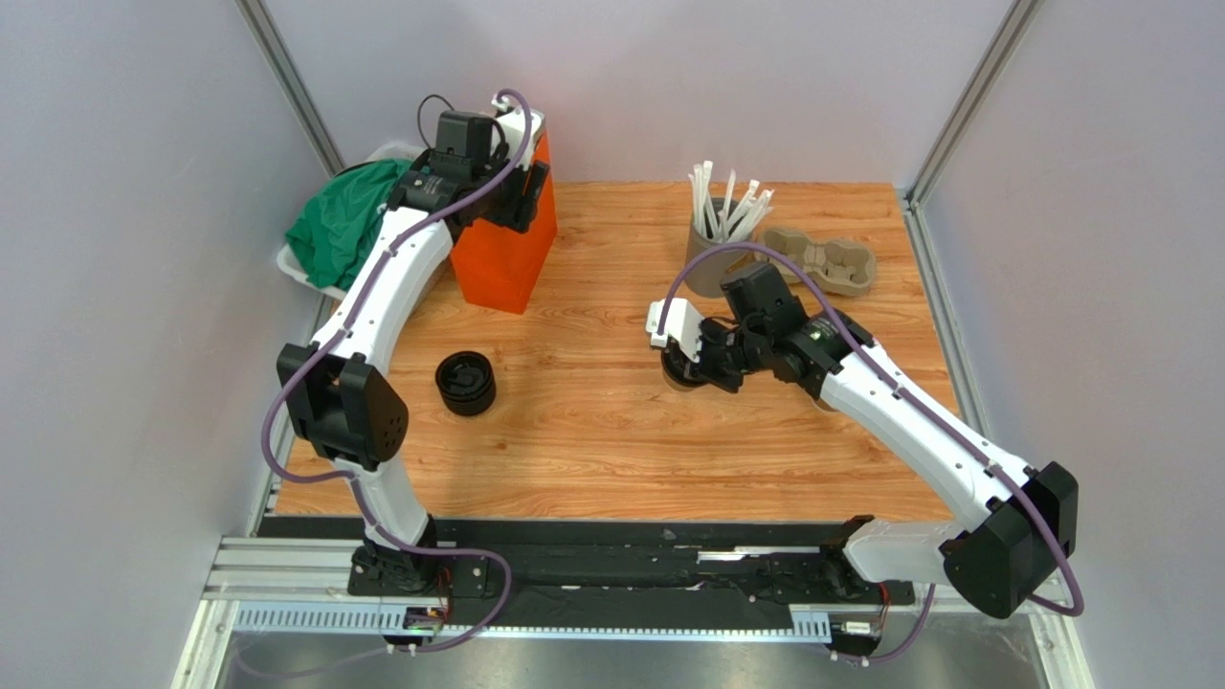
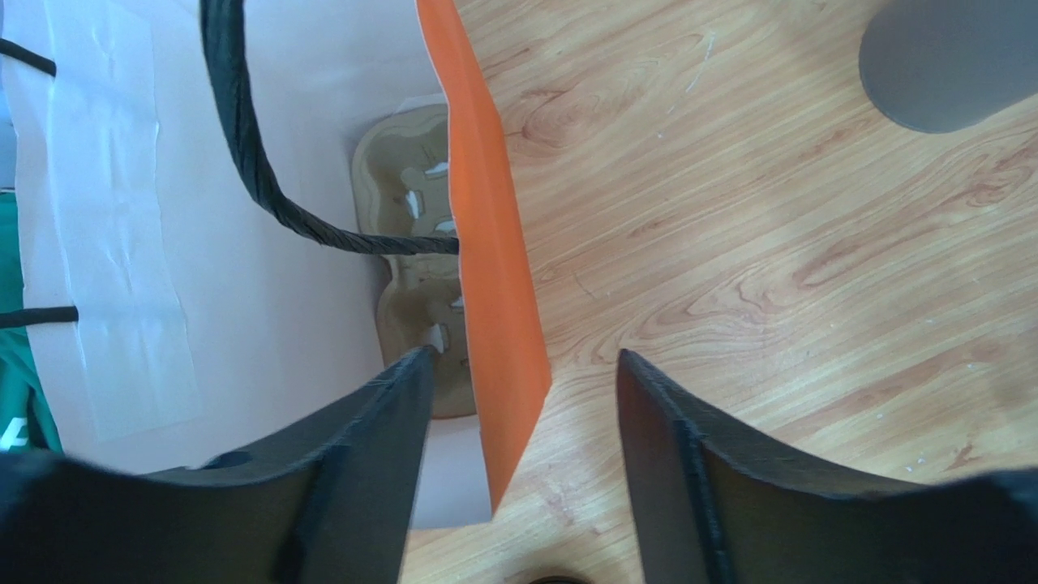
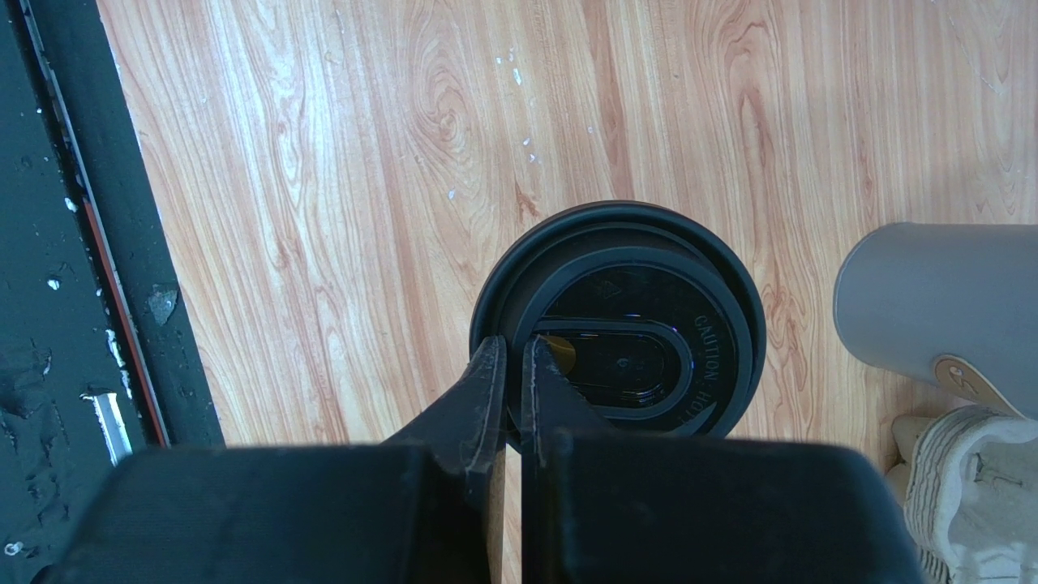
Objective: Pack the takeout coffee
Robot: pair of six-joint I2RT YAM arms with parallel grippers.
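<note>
The takeout coffee's black lid (image 3: 634,326) fills the middle of the right wrist view; the cup under it is hidden there. My right gripper (image 3: 513,365) is shut on the lid's near-left rim. From above, that gripper (image 1: 687,359) sits over the lidded cup (image 1: 682,376) at mid-table. My left gripper (image 2: 524,365) is open and straddles the orange bag's wall (image 2: 494,280), one finger inside the bag and one outside. In the top view the left gripper (image 1: 526,175) is at the top of the orange bag (image 1: 501,266).
A cardboard cup carrier (image 2: 408,243) lies inside the bag. A grey cup of white straws (image 1: 715,237) and another carrier (image 1: 823,261) stand at the back. A black lid stack (image 1: 465,383) sits left of centre. Green cloth (image 1: 342,223) fills a bin at the far left.
</note>
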